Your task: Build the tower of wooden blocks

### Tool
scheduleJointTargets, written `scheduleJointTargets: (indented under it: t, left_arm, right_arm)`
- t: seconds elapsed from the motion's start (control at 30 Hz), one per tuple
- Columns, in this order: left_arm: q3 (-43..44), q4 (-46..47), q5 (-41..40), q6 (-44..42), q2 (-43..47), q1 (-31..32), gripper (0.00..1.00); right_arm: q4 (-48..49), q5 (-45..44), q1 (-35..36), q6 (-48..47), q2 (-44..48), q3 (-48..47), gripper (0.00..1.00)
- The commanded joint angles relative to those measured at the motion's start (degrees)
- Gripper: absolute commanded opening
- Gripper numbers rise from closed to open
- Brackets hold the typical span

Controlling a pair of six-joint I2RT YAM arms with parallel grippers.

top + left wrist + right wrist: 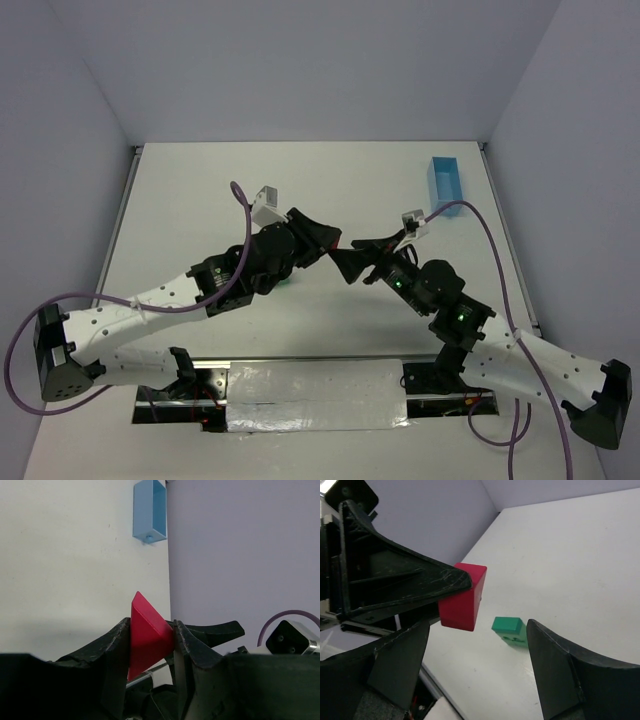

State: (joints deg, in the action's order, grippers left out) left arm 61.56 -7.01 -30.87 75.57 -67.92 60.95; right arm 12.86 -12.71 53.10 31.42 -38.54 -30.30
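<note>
Red triangular block (147,640) pinched between jaws of left gripper (151,627), apex poking past fingertips, held clear above table (580,555). Green block (510,630) on table below, untouched. Right gripper (479,627) spread wide, empty, facing it from opposite side, no contact. Both arms reach inward, tips nearly meeting mid-table.

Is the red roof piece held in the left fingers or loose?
Held. The left wrist view shows the red roof piece pinched between both left fingers, each pressing one side.
</note>
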Motion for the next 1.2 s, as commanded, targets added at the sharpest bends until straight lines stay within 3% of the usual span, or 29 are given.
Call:
scheduleJointTargets:
  t: [0.0, 0.5, 0.6, 0.63, 0.73, 0.83, 0.9, 1.0, 1.03, 1.13, 1.17]
  left_arm:
    - [1.46, 3.4, -1.56, 2.39, 0.6, 0.31, 0.0]
    - [0.58, 5.51, 0.46, 3.0, -0.28, 0.4, 0.0]
    - [0.4, 6.48, 1.6, 3.18, -0.28, 0.4, 0.0]
    - [0.49, 6.48, 2.13, 3.01, -0.28, 0.4, 0.0]
    - [0.49, 6.48, 3.01, 2.92, -0.02, 0.4, 0.0]
    - [-0.47, 6.48, 3.27, 2.74, 0.77, 0.4, 0.09]
    - [-1.09, 6.57, 3.1, 2.22, 1.39, 0.4, 0.2]
    - [-1.88, 8.22, 3.01, 0.03, 2.35, 0.4, 0.42]
    - [-1.8, 8.24, 3.19, -0.68, 2.79, 0.4, 0.62]
    - [0.74, 7.19, 3.98, -7.26, 2.18, 0.4, 0.97]
    - [1.45, 5.53, 4.76, -8.76, 1.92, 0.4, 1.0]
  right_arm:
    - [4.09, -6.27, 1.65, -3.73, -1.79, -2.92, 0.84]
    - [10.78, -7.5, 5.43, -4.79, -6.45, -4.32, 0.73]
    - [11.22, -8.56, 6.22, -6.1, -8.55, -5.38, 0.59]
    - [11.31, -9.6, 6.4, -6.45, -9.0, -5.64, 0.49]
    - [13.32, -10.32, 6.84, -8.04, -10.14, -5.47, 0.33]
    - [15.26, -11.11, 7.28, -10.14, -10.85, -5.29, 0.12]
    - [15.53, -10.5, 7.37, -11.72, -10.94, -5.38, 0.0]
    - [16.58, -7.08, 7.37, -14.88, -10.33, -4.59, 0.0]
    - [16.49, -6.28, 7.37, -15.77, -9.89, -4.41, 0.0]
    - [15.62, -3.56, 7.28, -18.05, -8.48, -3.45, 0.0]
    - [15.44, -3.29, 7.19, -18.23, -7.95, -3.18, 0.0]
